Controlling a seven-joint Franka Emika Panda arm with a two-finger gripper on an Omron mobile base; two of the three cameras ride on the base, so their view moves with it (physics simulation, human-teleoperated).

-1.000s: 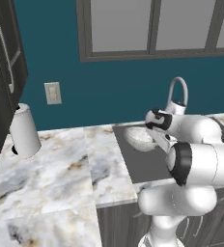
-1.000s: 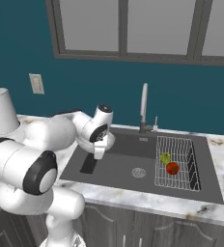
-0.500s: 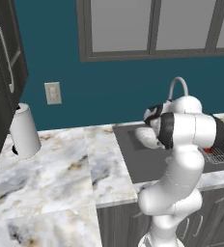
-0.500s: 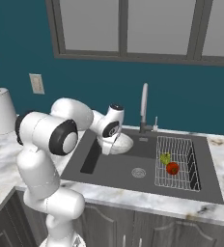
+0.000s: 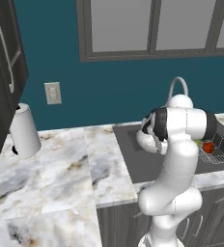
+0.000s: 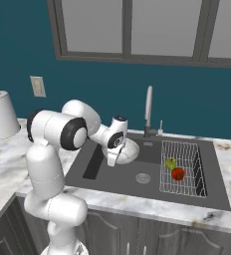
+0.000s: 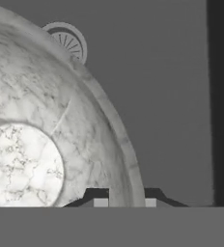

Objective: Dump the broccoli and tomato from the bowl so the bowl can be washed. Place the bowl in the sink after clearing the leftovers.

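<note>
My gripper [image 7: 126,200] is shut on the rim of the bowl [image 7: 41,144], a white-grey speckled bowl whose inside is empty. In the right base view the gripper [image 6: 112,159] holds the bowl [image 6: 129,150] over the left half of the sink [image 6: 137,187], above the basin floor. The drain [image 7: 68,41] lies beyond the rim. The tomato [image 6: 177,174] and the yellow-green broccoli [image 6: 171,163] lie side by side in the wire rack [image 6: 194,149] at the sink's right. The left base view has the bowl [image 5: 144,143] partly behind my arm and the tomato [image 5: 208,147] past it.
A curved silver faucet [image 6: 148,107] rises behind the sink. A white paper towel roll [image 5: 24,130] stands at the far left of the marble counter [image 5: 61,169], below a wall outlet [image 5: 52,92]. Dark cabinets [image 5: 3,62] hang on the left.
The arm has swung from the sink's left edge toward the basin's middle, carrying the bowl, and its elbow has risen. The bowl sits slightly lower over the basin. Tomato and broccoli stay in the rack.
</note>
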